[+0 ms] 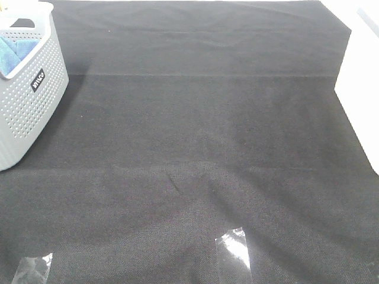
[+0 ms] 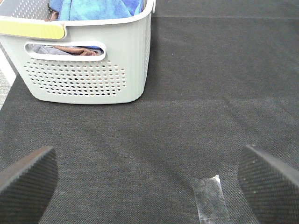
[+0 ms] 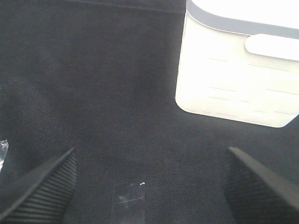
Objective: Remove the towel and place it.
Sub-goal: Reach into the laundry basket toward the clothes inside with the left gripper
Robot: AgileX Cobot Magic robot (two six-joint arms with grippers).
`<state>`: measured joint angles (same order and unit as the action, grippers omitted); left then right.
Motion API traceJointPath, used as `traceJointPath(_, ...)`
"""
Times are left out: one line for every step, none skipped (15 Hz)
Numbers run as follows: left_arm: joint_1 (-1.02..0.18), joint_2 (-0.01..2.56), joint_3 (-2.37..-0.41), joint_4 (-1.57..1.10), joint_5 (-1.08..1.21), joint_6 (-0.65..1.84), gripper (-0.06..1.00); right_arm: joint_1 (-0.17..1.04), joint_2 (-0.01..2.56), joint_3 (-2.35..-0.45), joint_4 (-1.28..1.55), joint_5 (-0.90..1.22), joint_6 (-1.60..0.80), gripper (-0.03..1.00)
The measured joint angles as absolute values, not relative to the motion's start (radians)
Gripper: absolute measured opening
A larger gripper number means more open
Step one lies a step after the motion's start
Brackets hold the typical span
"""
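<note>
Towel (image 2: 100, 8), royal blue, lies bunched inside the grey perforated basket (image 2: 84, 74), over other laundry (image 2: 70, 49). Left gripper (image 2: 148, 184) and right gripper (image 3: 149, 186) hang wide and empty above the black cloth (image 1: 195, 148). A careless pinch could drag out the clothes underneath, or the long towel could tip the basket.

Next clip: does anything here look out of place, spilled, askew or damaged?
Nothing serious stands out. The towel lies bunched inside the grey basket, and nothing has spilled. The black cloth shows shallow creases toward the front, and clear tape strips are stuck to it.
</note>
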<state>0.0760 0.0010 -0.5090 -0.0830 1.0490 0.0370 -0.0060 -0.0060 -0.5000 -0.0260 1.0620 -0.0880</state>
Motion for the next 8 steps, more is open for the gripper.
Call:
traceJointPath(0.076,0.001,-0.509,-0.083,1.049,0.037,0.99,-0.006,-0.006,-0.500,-0.026,1.062,-0.088,0.79)
traceJointPath(0.076,0.001,-0.509,-0.083,1.049,0.037,0.99,-0.006,-0.006,-0.500,-0.026,1.062,-0.088,0.79)
traceJointPath(0.076,0.001,-0.509,-0.083,1.049,0.037,0.99,-0.006,-0.006,-0.500,-0.026,1.062,-0.088,0.79)
traceJointPath(0.076,0.001,-0.509,-0.083,1.049,0.037,0.99,-0.006,-0.006,-0.500,-0.026,1.062,-0.088,0.79)
traceJointPath(0.076,0.001,-0.509,-0.083,1.049,0.037,0.99,-0.006,-0.006,-0.500,-0.026,1.062,-0.088,0.79)
traceJointPath(0.076,0.001,-0.509,-0.083,1.049,0.037,0.99,-0.006,-0.006,-0.500,-0.026,1.062,-0.088,0.79)
traceJointPath(0.076,0.001,-0.509,-0.083,1.049,0.037,0.99,-0.006,-0.006,-0.500,-0.026,1.062,-0.088,0.79)
traceJointPath(0.076,0.001,-0.509,-0.083,1.049,0.037,0.99,-0.006,-0.006,-0.500,-0.026,1.062,-0.088,0.79)
